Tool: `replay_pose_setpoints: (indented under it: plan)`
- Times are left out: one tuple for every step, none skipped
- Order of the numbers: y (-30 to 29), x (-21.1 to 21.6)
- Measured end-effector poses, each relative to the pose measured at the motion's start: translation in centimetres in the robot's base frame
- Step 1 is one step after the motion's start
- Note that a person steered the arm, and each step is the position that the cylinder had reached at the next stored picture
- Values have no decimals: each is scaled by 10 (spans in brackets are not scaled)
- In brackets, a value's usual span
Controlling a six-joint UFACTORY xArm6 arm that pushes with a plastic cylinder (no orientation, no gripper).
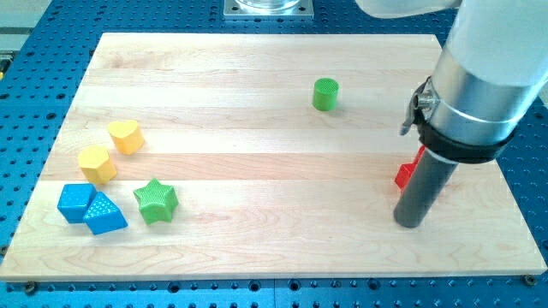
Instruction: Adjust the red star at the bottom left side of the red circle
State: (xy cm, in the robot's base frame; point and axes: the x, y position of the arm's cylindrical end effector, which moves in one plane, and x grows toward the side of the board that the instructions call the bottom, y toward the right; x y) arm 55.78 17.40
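A red block (pixel 406 174) shows only as a small red part at the view's right, mostly hidden behind my rod; it is the star, not the circle. My tip (pixel 409 222) rests on the board just below and slightly right of that red part, close to it. No second red block is visible; it may be hidden by the arm.
A green cylinder (pixel 325 94) stands at the top centre. At the view's left lie a yellow heart (pixel 126 136), a yellow hexagon (pixel 97 164), a blue cube (pixel 75 203), a blue triangle (pixel 105 215) and a green star (pixel 156 201). The wooden board (pixel 257 248) ends near the right.
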Motion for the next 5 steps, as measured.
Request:
replay_pose_setpoints:
  plan:
    - [73,-5]
    - [63,-12]
    - [45,-18]
    - [18,-18]
    - [-4,-18]
